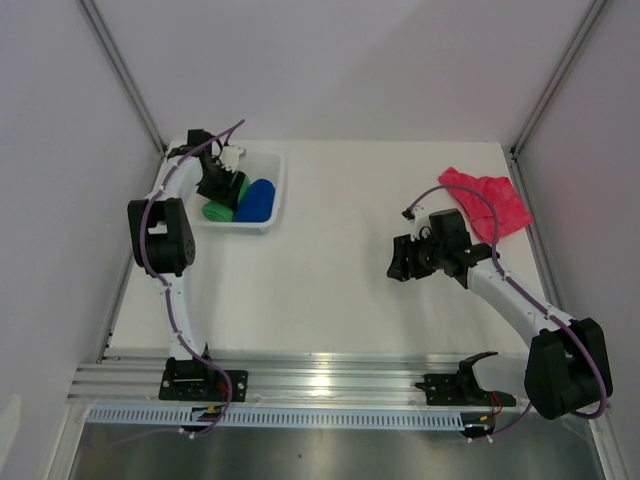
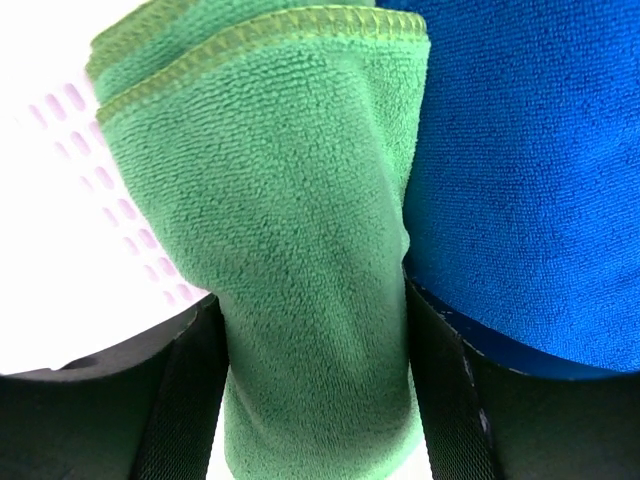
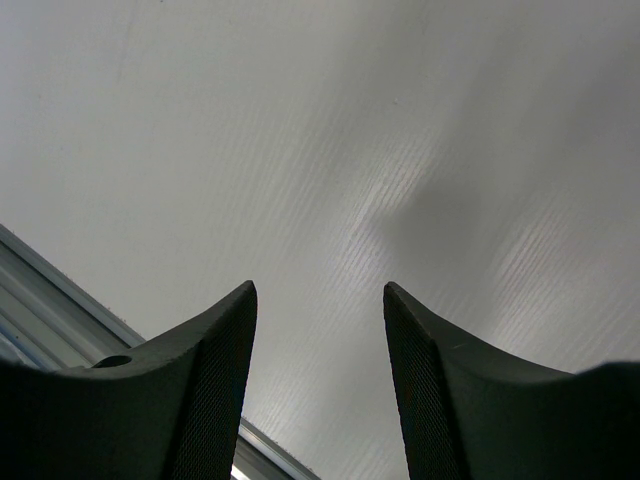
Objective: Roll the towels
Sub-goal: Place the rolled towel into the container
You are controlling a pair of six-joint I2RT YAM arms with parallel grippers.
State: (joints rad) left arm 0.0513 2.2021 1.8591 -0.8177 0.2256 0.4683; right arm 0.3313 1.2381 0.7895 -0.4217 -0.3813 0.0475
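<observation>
In the basket (image 1: 279, 190), the left hand (image 2: 312, 300) straddles the rolled green towel (image 2: 270, 180) beside the blue towel (image 2: 530, 160); whether it is gripping, I cannot tell. Far right of the basket lies the crumpled pink towel (image 1: 490, 200): probably soft and floppy, best pinched at a hem. The right hand (image 3: 320, 300) is released and empty.

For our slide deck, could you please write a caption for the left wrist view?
Left gripper straddling the green towel, beside the blue towel, inside the white basket.

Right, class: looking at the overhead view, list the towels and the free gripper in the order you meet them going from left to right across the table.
green towel → blue towel → right gripper → pink towel
</observation>
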